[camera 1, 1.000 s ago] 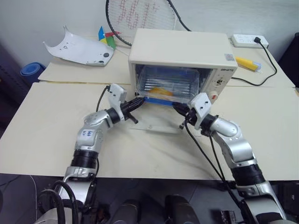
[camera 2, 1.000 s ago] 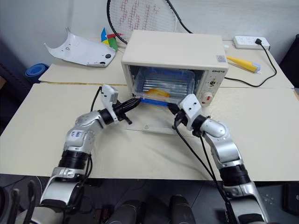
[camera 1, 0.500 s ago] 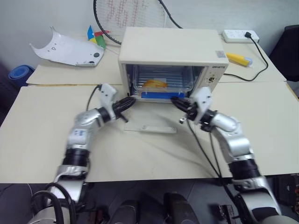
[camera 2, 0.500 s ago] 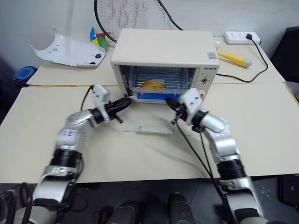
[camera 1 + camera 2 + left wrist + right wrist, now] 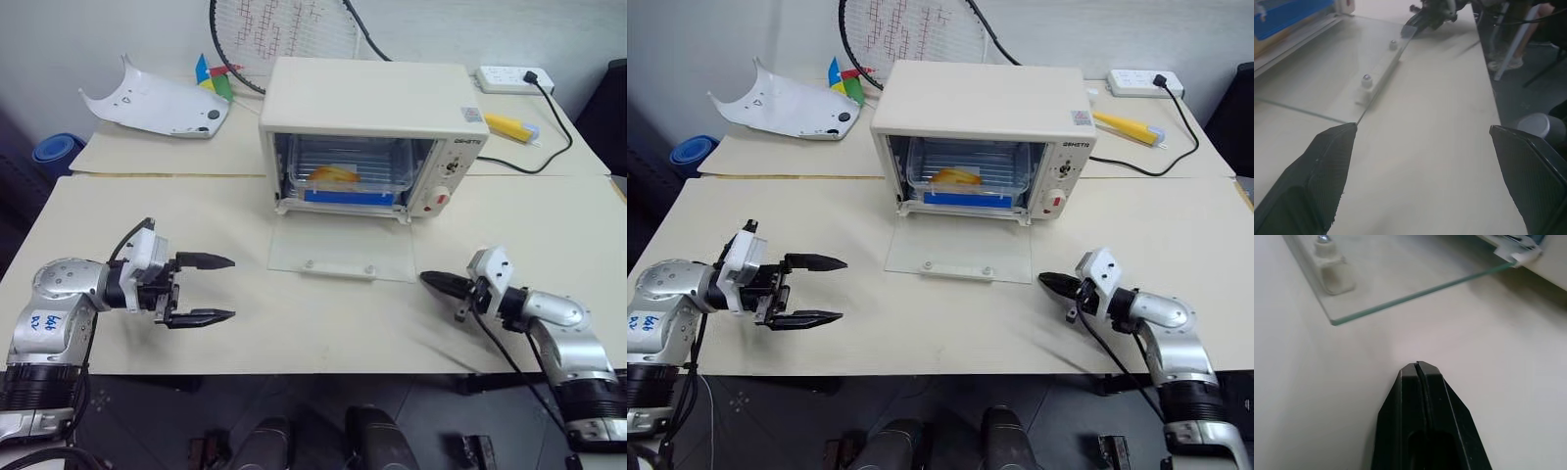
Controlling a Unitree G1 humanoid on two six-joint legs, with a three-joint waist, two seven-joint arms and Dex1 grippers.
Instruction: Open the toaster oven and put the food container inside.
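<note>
Food container (image 5: 345, 183): clear box, blue strip in front, yellow pieces visible; sits inside the toaster oven (image 5: 372, 137) on the table (image 5: 294, 323).

Glass door (image 5: 341, 251): lowered flat.

Left claw (image 5: 201, 289): spread, empty.

Right claw (image 5: 436, 282): pressed together, empty.

Risk: a low sweep near the door's corner could strike it.

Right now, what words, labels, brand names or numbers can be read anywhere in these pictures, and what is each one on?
Brand word above the knobs on the toaster oven: dark letters, too small to read.
Small square sticker on the oven's top, near its right front corner: print too small to read.
Blue writing on the left arm's silver shell: illegible.
White plastic shell at the back: a small triangle sign, no words.
</note>
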